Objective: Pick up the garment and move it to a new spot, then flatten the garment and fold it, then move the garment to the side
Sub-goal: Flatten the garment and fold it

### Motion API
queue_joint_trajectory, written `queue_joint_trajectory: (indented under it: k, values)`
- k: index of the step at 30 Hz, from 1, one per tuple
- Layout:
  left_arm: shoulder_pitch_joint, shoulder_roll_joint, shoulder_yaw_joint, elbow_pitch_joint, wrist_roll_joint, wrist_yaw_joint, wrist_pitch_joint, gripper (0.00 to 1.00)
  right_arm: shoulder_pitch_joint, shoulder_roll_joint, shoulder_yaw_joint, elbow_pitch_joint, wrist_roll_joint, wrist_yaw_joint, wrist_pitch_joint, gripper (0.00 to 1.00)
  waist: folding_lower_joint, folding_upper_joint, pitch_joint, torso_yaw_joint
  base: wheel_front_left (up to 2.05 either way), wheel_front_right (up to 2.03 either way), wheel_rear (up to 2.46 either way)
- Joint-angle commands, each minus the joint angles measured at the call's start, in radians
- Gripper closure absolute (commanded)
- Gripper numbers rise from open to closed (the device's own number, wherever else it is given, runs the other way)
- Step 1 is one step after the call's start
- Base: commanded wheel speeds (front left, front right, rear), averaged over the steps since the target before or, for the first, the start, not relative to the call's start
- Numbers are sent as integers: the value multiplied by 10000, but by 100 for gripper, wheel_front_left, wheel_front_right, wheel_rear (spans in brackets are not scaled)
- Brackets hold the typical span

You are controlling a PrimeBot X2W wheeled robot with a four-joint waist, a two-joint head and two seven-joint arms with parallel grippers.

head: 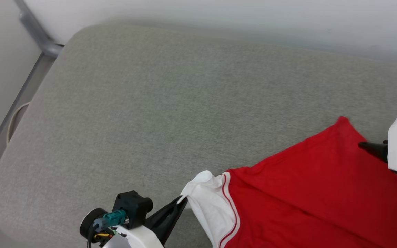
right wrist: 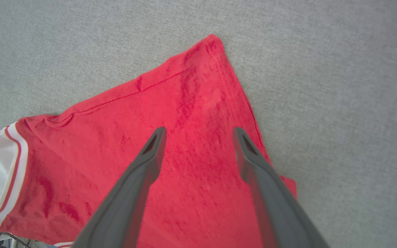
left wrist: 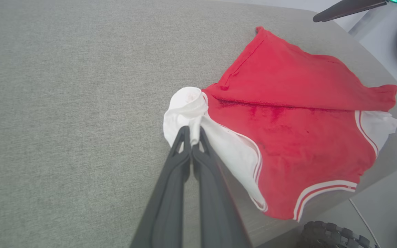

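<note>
The left hand (left wrist: 192,132) clamps the red, white-sleeved jersey T-shirt (left wrist: 288,137) at its nine o'clock end; the right hand (right wrist: 199,132) hovers above, spread apart.

You have the garment (head: 308,193) lying on the cushion's (head: 150,120) near right part, the left gripper (head: 183,200) at its left edge, the right gripper (right wrist: 198,132) above its far corner.

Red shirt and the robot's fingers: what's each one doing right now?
Red T-shirt: lying rumpled on the grey cushion, partly folded over.
White sleeve: bunched up, pinched.
Left fingers: shut on the white sleeve.
Right fingers: open above the red cloth, holding nothing.
</note>
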Motion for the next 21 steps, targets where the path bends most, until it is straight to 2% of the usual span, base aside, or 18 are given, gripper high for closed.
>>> queue_joint_trajectory:
  k: [1, 9, 21]
  values:
    - [-232, -81, -39, -43, 50, -74, -10, 100, -414, -60, 108, 326, -261, -8, -43, 0, -2, -1, 409, 468, 0, 0, 0]
    - [-562, -361, -291, 89, 126, -237, -181, 100, -1421, -402, 211, 1795, -1167, -9, -318, 0, -2, -1, 1130, 1200, 0, 0, 0]
    - [-942, -647, -508, 412, 95, -438, -422, 100, -1959, -440, 475, 3504, -1619, -8, -823, 0, -2, -1, 1759, 1600, 0, 0, 0]
